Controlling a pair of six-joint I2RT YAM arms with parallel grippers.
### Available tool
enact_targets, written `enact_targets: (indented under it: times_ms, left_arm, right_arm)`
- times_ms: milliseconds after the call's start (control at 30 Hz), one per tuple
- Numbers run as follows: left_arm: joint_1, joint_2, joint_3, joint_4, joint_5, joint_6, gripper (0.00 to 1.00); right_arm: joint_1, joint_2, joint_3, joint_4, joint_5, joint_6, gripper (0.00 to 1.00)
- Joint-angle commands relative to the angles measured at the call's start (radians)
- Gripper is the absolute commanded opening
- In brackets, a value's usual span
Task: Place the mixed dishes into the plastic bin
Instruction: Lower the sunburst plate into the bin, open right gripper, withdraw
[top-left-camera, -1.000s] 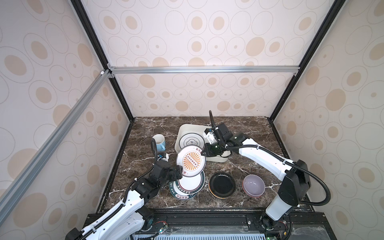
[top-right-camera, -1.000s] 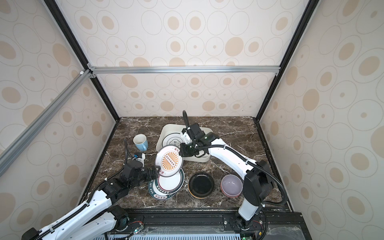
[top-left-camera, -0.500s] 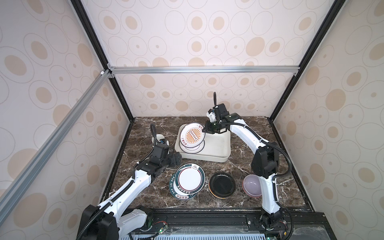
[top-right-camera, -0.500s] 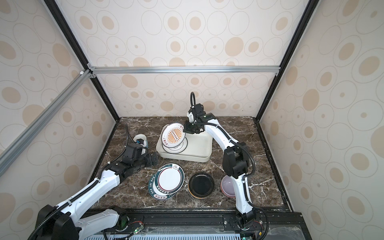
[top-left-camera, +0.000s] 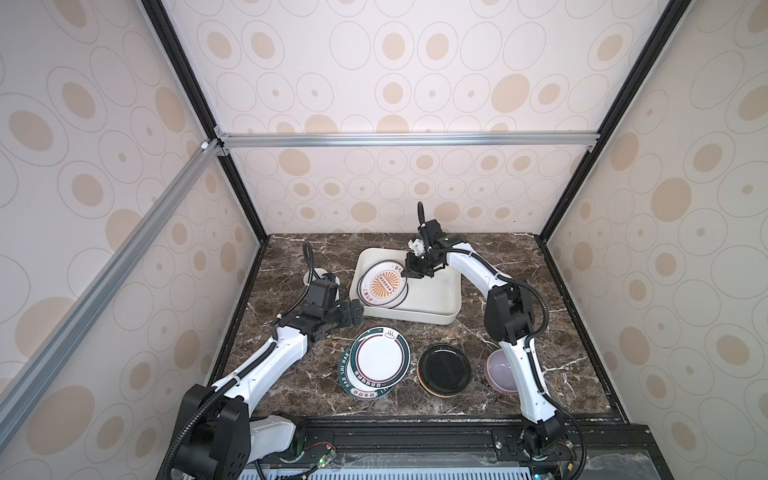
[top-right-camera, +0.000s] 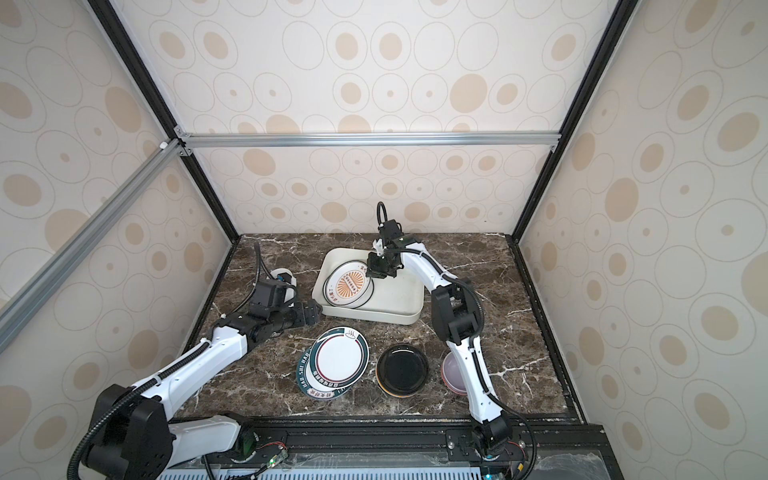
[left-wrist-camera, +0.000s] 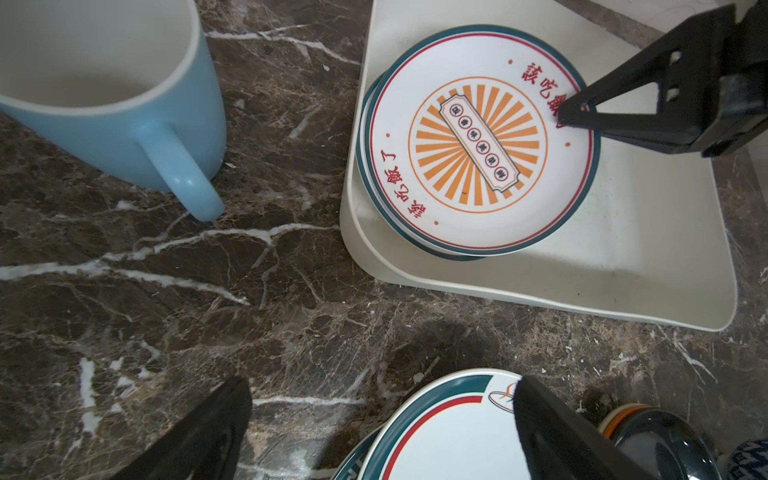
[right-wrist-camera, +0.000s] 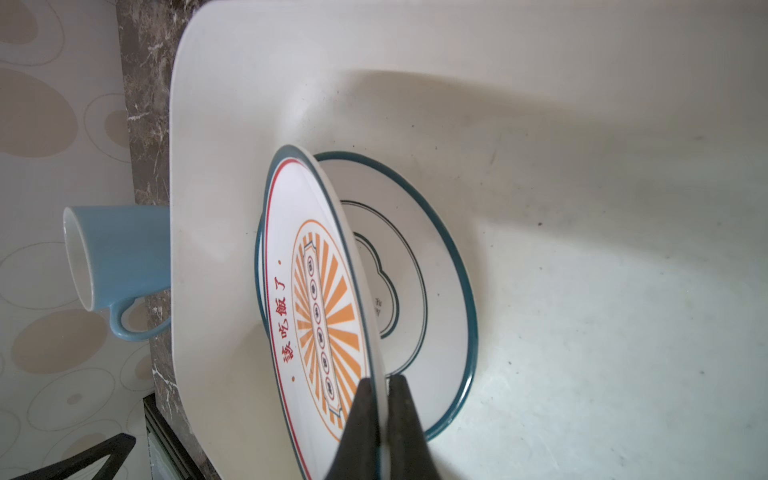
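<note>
Light-blue mug (left-wrist-camera: 112, 104), one only, stands far left on the marble table (top-left-camera: 573, 332), outside the bin. Just right of it the left gripper (left-wrist-camera: 382, 390) hovers empty, its jaws spread wide, over bare marble between the mug, the bin and the near plates.

At the far middle the plastic bin (top-left-camera: 419, 316) holds two plates. A teal-rimmed plate (right-wrist-camera: 436, 270) lies flat on its floor toward the left wall. The sunburst plate (top-left-camera: 380, 284) leans on top of it with one edge raised, its rim pinched in the narrow jaws of the right gripper (right-wrist-camera: 380, 380). I judge this placing almost done, with only the release left.

Nearer than the bin, four plates wait on the table in two stacks. A red-ringed plate (top-left-camera: 379, 358) sits on a lettered plate (top-left-camera: 351, 384). To the right, a glossy black plate (top-left-camera: 444, 368) sits on an orange-rimmed plate (left-wrist-camera: 613, 419).

Rightmost is one lilac bowl (top-left-camera: 496, 368), half hidden by the right arm. A reddish edge below it may be a second bowl, but I cannot tell.

So two dishes are in the bin and at least six are left outside it.
</note>
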Motion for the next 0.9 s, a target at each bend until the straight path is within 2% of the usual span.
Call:
enact_targets:
  times_ms: [0,33,233,533,867]
  left_arm:
    - [0.011,0.000,-0.015,0.019,0.025,0.021,0.99]
    - [0.011,-0.001,-0.019,0.023,0.030,0.018,0.99]
    - [0.013,-0.015,-0.031,0.030,0.040,0.012,0.99]
    - [0.014,-0.031,-0.065,0.044,0.044,0.000,0.99]
    - [0.014,-0.024,-0.069,0.046,0.048,0.000,0.99]
  right_arm:
    - [0.002,0.016,0.014,-0.034,-0.018,-0.010,0.31]
    - [0.005,0.014,0.009,-0.041,-0.011,-0.016,0.38]
    - [0.006,-0.001,-0.014,-0.067,0.018,-0.045,0.46]
    - [0.017,0.039,0.017,-0.144,0.088,-0.104,0.66]
    - [0.049,0.081,0.103,-0.181,0.084,-0.115,0.66]
